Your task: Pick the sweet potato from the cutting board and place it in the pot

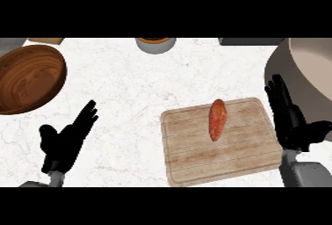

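An orange sweet potato [217,119] lies lengthwise on the upper middle of a pale wooden cutting board [220,154] at the centre right. The large beige pot [310,72] fills the upper right corner, partly cut off by the view's edge. My right hand [289,118] is open with straight fingers, standing just past the board's right edge, between the board and the pot, a short way right of the sweet potato. My left hand [65,139] is open at the lower left, resting on the counter far from the board.
A dark wooden bowl [26,79] sits at the upper left. A small grey cup [156,44] with brown contents stands at the top centre, and a grey object [250,41] lies at the top right. White marble counter [136,88] spreads between them.
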You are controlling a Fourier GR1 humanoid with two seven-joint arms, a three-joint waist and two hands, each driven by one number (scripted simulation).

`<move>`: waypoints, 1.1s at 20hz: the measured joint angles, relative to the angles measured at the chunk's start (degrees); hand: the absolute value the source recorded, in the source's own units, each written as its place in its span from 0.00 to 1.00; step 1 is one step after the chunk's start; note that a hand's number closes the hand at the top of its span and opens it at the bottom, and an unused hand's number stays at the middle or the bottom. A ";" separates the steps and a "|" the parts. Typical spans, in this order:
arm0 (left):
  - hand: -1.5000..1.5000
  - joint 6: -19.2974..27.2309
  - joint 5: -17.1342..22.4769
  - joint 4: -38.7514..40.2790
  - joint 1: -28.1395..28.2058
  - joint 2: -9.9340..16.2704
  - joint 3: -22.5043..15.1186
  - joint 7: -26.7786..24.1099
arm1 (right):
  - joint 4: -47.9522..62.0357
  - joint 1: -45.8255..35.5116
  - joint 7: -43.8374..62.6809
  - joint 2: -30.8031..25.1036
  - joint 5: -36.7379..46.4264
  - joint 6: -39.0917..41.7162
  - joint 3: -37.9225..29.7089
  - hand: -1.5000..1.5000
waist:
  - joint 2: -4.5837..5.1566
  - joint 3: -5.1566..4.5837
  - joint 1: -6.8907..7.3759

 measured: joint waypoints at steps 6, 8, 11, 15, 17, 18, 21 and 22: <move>0.50 3.37 -1.11 -1.60 -5.97 0.76 7.15 -1.99 | 7.74 -8.74 -4.01 -5.59 -3.72 8.66 -4.64 1.00 | 0.44 0.05 1.62; 0.50 3.93 -0.96 -1.91 -7.46 0.70 8.19 -2.23 | 8.59 -9.56 -6.09 -11.37 3.65 8.89 -2.45 0.00 | 0.60 -0.33 2.29; 0.50 5.12 -0.83 -2.21 -10.20 0.51 10.04 -1.28 | 18.25 -11.99 -14.89 -10.91 6.38 7.85 -3.61 0.00 | 0.69 -0.13 2.43; 0.50 5.07 -0.64 -2.53 -10.27 0.66 12.07 -1.13 | 26.98 -14.15 -28.25 -10.60 6.23 10.95 -5.47 0.00 | 0.43 -0.10 2.03; 0.50 4.97 -0.96 -2.69 -10.24 0.33 12.80 -1.18 | 28.91 -15.55 -31.15 -11.03 5.97 13.27 -5.84 0.00 | 0.27 0.02 1.58; 0.50 5.37 -1.43 -3.04 -10.74 0.22 12.90 -0.34 | 29.16 -16.10 -31.68 -11.44 6.26 14.16 -5.66 0.00 | 0.19 0.04 1.38; 0.50 5.43 -1.90 -2.99 -10.11 -0.42 13.43 -0.51 | 26.91 -16.40 -29.30 -13.80 6.87 18.14 -4.13 0.00 | -0.05 0.06 0.81; 0.50 5.38 -1.96 -2.71 -10.52 -0.36 13.65 -0.21 | 25.62 -16.41 -27.65 -14.77 7.17 19.56 -3.31 0.00 | -0.13 0.04 0.58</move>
